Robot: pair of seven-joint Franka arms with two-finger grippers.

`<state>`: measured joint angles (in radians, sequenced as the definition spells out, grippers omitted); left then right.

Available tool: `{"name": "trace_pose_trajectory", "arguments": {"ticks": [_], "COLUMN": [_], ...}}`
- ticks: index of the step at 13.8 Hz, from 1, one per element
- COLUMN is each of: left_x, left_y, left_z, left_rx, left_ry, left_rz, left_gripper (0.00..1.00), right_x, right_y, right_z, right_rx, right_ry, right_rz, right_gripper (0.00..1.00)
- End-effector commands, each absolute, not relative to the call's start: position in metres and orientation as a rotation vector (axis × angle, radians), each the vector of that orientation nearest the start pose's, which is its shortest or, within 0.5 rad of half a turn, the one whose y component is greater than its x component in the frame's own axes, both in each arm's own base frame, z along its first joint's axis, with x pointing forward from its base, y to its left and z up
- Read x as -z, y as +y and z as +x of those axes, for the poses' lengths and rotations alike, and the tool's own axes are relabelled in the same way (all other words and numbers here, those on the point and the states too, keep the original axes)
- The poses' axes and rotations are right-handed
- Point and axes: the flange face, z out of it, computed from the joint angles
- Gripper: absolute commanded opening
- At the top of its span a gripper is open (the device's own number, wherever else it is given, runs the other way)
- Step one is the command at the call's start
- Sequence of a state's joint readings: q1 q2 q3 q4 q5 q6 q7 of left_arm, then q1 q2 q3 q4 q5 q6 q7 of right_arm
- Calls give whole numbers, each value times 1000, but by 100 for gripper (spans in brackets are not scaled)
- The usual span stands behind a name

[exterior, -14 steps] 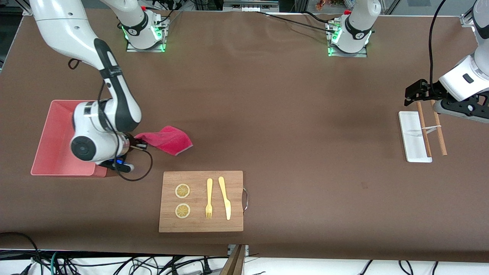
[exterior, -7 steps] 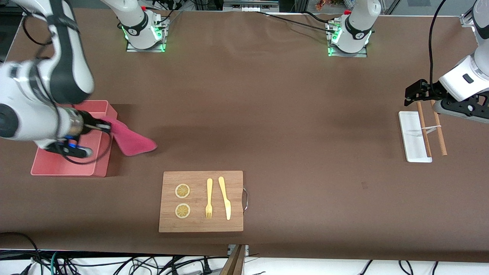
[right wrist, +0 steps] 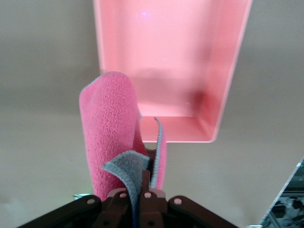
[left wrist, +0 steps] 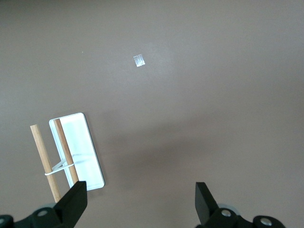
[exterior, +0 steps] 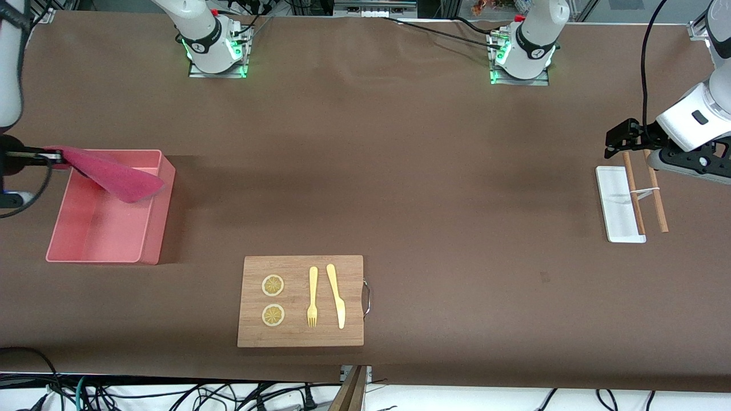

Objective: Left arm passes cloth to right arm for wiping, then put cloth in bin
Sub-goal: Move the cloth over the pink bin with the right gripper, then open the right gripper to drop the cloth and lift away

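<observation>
At the left edge of the front frame the right gripper point(exterior: 54, 154) is clamped on one edge of the cloth point(exterior: 114, 178), which hangs limp over the bin point(exterior: 149, 251), its free end drooping in above the farther wall. The cloth looks light, soft and floppy, so I judge a pinch on a bunched edge, as here, holds it best, and on release it should simply fall and crumple in the bin. The left gripper point(exterior: 617, 140) waits at the right of the frame over the white tray point(exterior: 614, 197), fingers apart and holding nothing.
</observation>
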<state>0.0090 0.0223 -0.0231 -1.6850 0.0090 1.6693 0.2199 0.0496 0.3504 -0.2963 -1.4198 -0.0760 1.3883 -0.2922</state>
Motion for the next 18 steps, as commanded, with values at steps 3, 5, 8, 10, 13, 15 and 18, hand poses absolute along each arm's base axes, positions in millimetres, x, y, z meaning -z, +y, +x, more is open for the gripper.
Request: {"name": "trace_pose_trajectory", "arguments": {"ticks": [3,5,8,10,13,15,18], "left_x": [-569,-569,-569,-569,-569,-569,-569], "left_y": [-5,-5,-5,-5,-4,-5,-5], "left_z": [565,565,565,565,565,565,565], "left_rx": [-69,-69,-69,-69,-69,-69,-69], "left_ry": [396,396,396,396,394,396,396], "left_rz": [-3092,-3092,-3092,-3092,-3094,-3092,-3092], "left_gripper": [100,100,100,100,100,100,100], "right_x": [-432,-407,-359,-315,-272,-259,-278], "right_y": [-163,-171,-171,-171,-180,-178,-177], "right_z": [606,610,626,633,627,630,634], "right_rx": [-700,-690,-661,-630,-548,-513,-465], "right_ry": [-152,-174,-186,-187,-162,-144,-135], "right_rz": [-3167,-3173,-3186,-3176,-3179,-3177,-3166], "right_gripper": [0,0,0,0,0,45,100]}}
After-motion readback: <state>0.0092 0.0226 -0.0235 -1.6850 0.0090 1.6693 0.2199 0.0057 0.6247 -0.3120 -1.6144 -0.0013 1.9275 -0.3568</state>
